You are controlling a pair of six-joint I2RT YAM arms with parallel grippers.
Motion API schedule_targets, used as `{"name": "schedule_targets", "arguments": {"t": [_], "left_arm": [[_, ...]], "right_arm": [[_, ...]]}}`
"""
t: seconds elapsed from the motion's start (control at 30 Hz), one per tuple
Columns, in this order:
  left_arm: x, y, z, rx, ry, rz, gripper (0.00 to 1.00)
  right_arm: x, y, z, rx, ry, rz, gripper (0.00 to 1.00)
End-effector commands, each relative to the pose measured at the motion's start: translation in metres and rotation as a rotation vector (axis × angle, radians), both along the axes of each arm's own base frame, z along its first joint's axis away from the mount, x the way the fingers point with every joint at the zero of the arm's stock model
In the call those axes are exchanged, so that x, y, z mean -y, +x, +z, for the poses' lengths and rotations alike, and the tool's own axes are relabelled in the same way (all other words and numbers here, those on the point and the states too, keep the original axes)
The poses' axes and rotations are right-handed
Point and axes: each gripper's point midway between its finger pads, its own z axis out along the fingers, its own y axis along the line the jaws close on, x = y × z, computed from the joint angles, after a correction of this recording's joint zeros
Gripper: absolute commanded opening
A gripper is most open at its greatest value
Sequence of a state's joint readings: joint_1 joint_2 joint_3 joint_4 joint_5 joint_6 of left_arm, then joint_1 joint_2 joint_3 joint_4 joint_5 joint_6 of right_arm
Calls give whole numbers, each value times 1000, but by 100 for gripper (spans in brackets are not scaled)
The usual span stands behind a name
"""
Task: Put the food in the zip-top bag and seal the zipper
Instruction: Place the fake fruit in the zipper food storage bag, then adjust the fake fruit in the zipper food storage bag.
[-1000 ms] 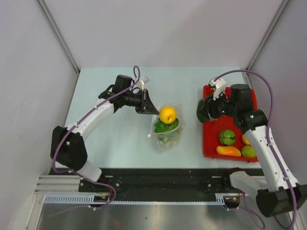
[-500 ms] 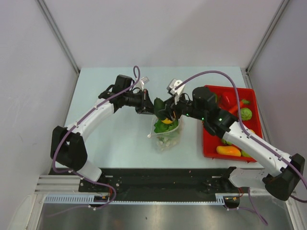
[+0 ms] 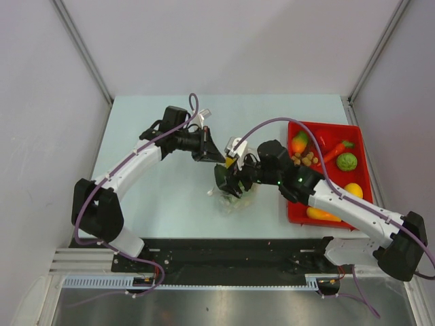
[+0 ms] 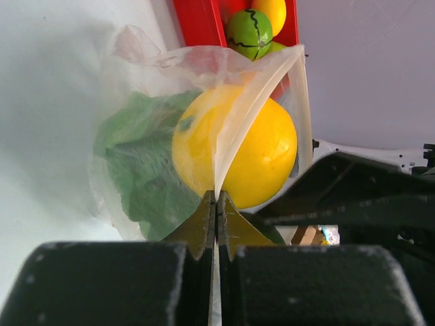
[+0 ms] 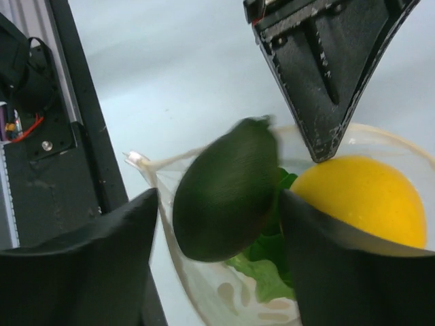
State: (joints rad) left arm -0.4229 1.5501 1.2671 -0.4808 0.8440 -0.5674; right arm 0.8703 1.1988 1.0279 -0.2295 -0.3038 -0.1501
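The clear dotted zip-top bag (image 3: 234, 202) lies at mid-table with its mouth open. My left gripper (image 3: 216, 156) is shut on the bag's upper edge (image 4: 216, 197) and holds it up. Inside are green lettuce (image 4: 136, 170) and a round yellow fruit (image 4: 251, 156). My right gripper (image 3: 228, 180) hangs over the mouth. In the right wrist view a dark green oval fruit (image 5: 224, 183) sits between its spread fingers (image 5: 219, 193), with a gap on the left side, just above the lettuce (image 5: 265, 278) and the yellow fruit (image 5: 360, 197). The zipper strip is not clearly seen.
A red tray (image 3: 319, 124) at the right holds several more toy foods, among them a carrot (image 3: 333, 151), a green round piece (image 3: 347, 161) and a yellow one (image 3: 353, 190). The left finger (image 5: 319, 68) is close above the right gripper.
My right arm swung from the tray to the bag with the dark green fruit and lowered to its mouth. The left gripper held the bag edge still.
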Motion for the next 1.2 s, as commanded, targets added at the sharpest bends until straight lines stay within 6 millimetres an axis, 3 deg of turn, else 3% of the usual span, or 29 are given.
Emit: {"name": "schedule_targets", "arguments": {"t": [0.0, 0.27, 0.47, 0.57, 0.63, 0.73, 0.83, 0.9, 0.97, 1.0, 1.03, 1.07, 1.1, 1.17], "left_arm": [[1, 0, 22, 71, -41, -10, 0], [0, 0, 25, 86, -41, -6, 0], [-1, -3, 27, 124, -31, -16, 0], [-2, -4, 29, 129, -29, -15, 0], [-1, -4, 31, 135, -30, -16, 0], [-1, -4, 31, 134, -29, -19, 0], [0, -5, 31, 133, -28, -20, 0], [1, -7, 31, 141, -30, -30, 0], [1, -8, 34, 165, -24, -36, 0], [1, -8, 34, 173, -20, -37, 0], [0, -9, 34, 181, -16, -39, 0], [-2, -10, 33, 196, -5, -41, 0], [-3, -10, 32, 200, 5, -43, 0], [-6, -13, 30, 215, 27, -60, 0]], "right_arm": [[3, -7, 30, 38, 80, 5, 80], [20, -4, 55, 23, 132, -60, 87], [67, 36, 85, 46, 195, -305, 86], [94, 49, 74, -21, 160, -436, 82], [110, 46, 53, -139, 120, -503, 82], [111, 28, 28, -296, 76, -499, 81], [95, 5, 19, -428, 83, -391, 78], [91, 2, 4, -480, 49, -381, 76], [87, 0, -12, -525, 1, -362, 67], [86, 0, -15, -537, -7, -355, 49], [83, -1, -16, -543, -5, -337, 38], [81, 6, -11, -531, 22, -346, 28], [82, 9, -3, -509, 49, -351, 11], [82, 15, 9, -463, 87, -361, 0]]}}
